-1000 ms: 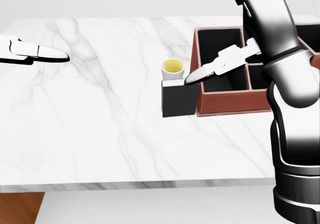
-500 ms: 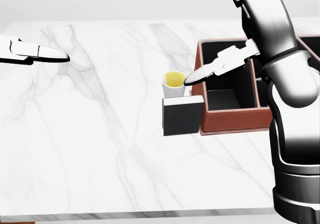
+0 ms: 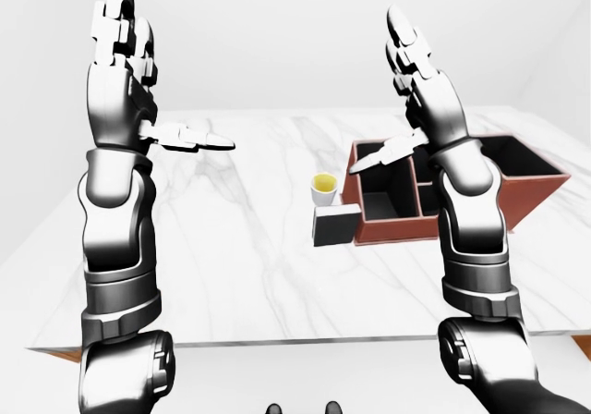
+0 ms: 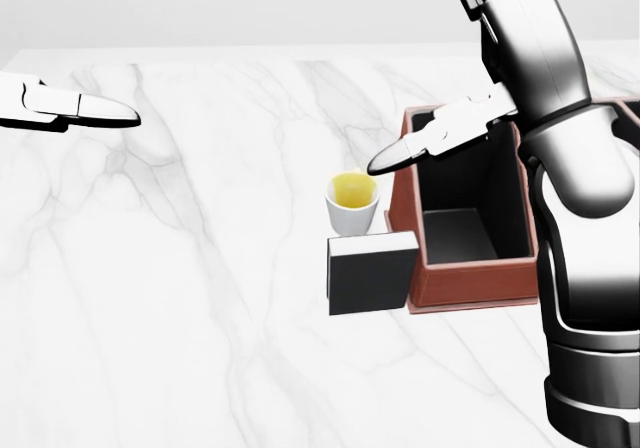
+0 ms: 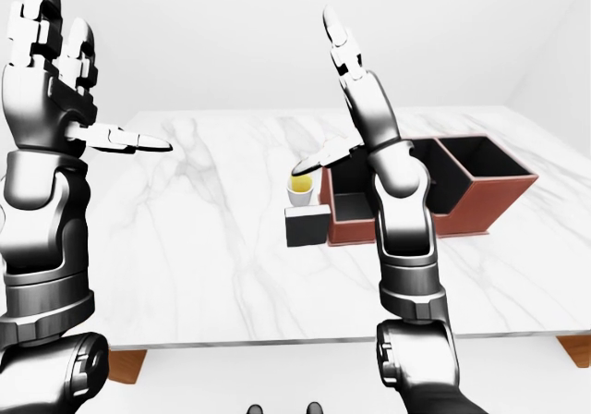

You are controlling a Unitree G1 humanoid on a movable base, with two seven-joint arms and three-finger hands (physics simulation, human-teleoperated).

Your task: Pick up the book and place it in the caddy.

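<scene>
The book [image 4: 370, 273] is a black block with a white top. It stands on the white marble table [image 4: 180, 288], touching the left wall of the red-brown caddy [image 4: 470, 280]. The caddy has black open compartments and shows whole in the left-eye view [image 3: 462, 225]. My right hand [image 3: 406, 91] is raised above the caddy's left end, fingers spread open and empty, with its thumb [image 4: 400, 153] pointing left over the cup. My left hand [image 3: 138, 72] is raised high over the table's left part, open and empty, far from the book.
A white cup [image 4: 352, 200] with a yellow inside stands just behind the book, beside the caddy's left wall. The table's near edge [image 3: 277, 340] runs across the bottom of the eye views. My right forearm [image 4: 580, 268] stands in front of the caddy's right part.
The whole picture has shifted: the camera has moved closer to the table, so book, cup and caddy sit lower and larger in the head view. Both hands keep their raised, open pose.
</scene>
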